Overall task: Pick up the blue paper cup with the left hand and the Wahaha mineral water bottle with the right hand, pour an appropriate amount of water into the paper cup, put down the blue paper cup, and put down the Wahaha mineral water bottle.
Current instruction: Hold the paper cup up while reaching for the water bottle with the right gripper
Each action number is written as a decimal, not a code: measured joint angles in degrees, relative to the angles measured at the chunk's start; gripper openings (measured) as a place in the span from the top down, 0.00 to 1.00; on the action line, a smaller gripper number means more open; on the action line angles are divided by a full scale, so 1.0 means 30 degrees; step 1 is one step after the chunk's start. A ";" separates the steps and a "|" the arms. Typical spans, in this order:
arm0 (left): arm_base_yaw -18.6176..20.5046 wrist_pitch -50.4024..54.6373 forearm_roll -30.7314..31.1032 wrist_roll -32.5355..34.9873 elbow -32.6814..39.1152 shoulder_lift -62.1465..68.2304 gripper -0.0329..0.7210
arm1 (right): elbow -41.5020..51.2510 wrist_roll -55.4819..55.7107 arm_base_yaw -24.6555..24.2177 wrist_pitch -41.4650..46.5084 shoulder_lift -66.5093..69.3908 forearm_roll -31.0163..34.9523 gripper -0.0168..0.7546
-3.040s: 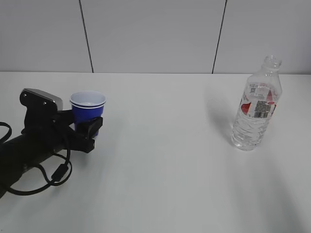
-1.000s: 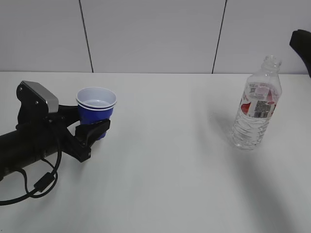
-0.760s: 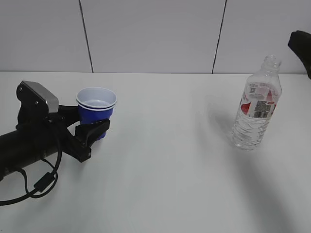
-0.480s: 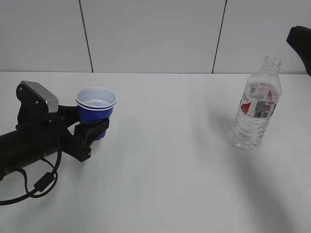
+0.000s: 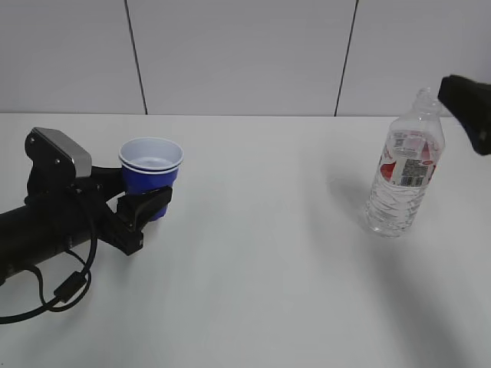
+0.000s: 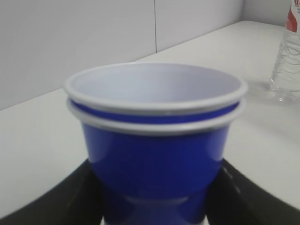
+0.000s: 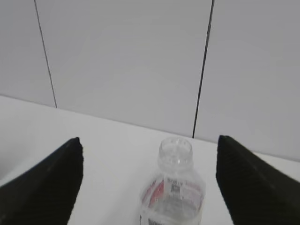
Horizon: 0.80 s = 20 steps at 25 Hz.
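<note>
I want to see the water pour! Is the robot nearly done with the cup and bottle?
Not nearly. Done: the left claw grips the blue paper cup. In hand: the right claw, wide open, is still coming in toward the water bottle, which stands untouched on the table. Left: grabbing the bottle, pouring, and putting both down.

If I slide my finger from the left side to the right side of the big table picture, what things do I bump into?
Left hand → blue paper cup held in it → Wahaha mineral water bottle → right hand coming in at the edge.
</note>
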 joint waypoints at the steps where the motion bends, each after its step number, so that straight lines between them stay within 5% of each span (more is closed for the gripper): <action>1: 0.0000 0.0000 0.0050 -0.0049 0.0000 0.0000 0.36 | 0.0223 0.0046 0.0000 0.0001 0.0124 0.0000 0.11; 10: 0.0000 0.0000 0.0196 -0.0096 0.0000 0.0000 0.36 | 0.1279 0.0536 0.0000 -0.0959 0.2270 0.0144 0.11; 20: 0.0000 0.0000 0.0196 -0.0096 0.0000 0.0000 0.36 | 0.3397 -0.2764 0.0000 -0.7834 0.5745 0.4589 0.12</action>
